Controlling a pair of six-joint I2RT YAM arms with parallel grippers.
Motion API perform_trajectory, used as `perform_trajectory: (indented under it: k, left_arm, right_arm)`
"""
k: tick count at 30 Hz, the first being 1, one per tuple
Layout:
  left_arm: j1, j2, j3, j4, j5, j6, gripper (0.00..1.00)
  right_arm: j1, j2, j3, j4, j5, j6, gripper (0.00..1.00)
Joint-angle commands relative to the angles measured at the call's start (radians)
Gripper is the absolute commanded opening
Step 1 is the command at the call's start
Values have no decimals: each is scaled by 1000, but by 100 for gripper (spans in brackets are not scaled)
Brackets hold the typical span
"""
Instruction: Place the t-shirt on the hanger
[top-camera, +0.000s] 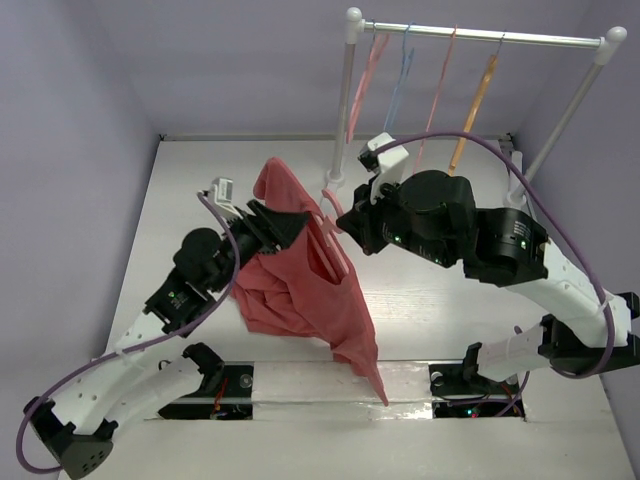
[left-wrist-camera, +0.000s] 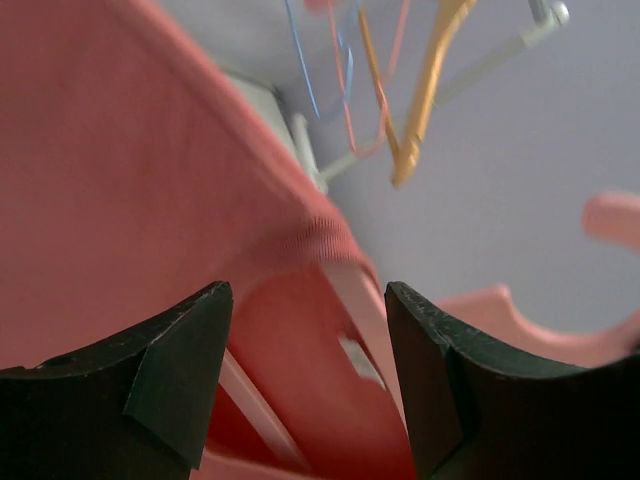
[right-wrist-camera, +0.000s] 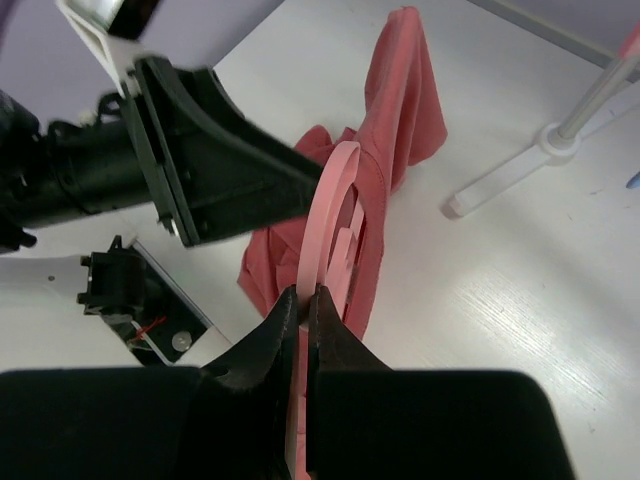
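Observation:
The salmon-red t-shirt (top-camera: 300, 290) hangs in the air in the middle of the table, bunched up and trailing down to the near edge. My right gripper (top-camera: 340, 222) is shut on the thick pink hanger (top-camera: 336, 245) and holds it edge-on against the shirt; the right wrist view shows the pinch (right-wrist-camera: 305, 295) on the hanger (right-wrist-camera: 335, 185) with the shirt (right-wrist-camera: 405, 90) behind. My left gripper (top-camera: 290, 225) reaches into the cloth from the left. In its wrist view its jaws (left-wrist-camera: 308, 380) stand apart, with shirt (left-wrist-camera: 100, 200) and hanger (left-wrist-camera: 560, 335) between and beyond them.
A clothes rack (top-camera: 480, 35) stands at the back right with thin wire hangers and an orange-tan hanger (top-camera: 480, 95) on its rail. Its white post (top-camera: 345, 110) rises just behind the shirt, and its foot (right-wrist-camera: 500, 180) lies on the table.

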Motion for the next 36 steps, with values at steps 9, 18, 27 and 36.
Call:
perform_trajectory:
  k: [9, 18, 27, 36]
  left_arm:
    - [-94, 18, -137, 322, -35, -252, 60]
    - [-112, 95, -157, 417, -55, -279, 57]
    - [-141, 110, -167, 395, -126, -293, 53]
    - [-141, 169, -147, 476, -101, -310, 32]
  right_arm:
    - [-6, -67, -106, 136, 9, -5, 0]
    - [-6, -93, -163, 191, -9, 1, 0]
    - [-6, -145, -223, 297, -11, -13, 0]
    - [-6, -126, -277, 326, -35, 18, 0]
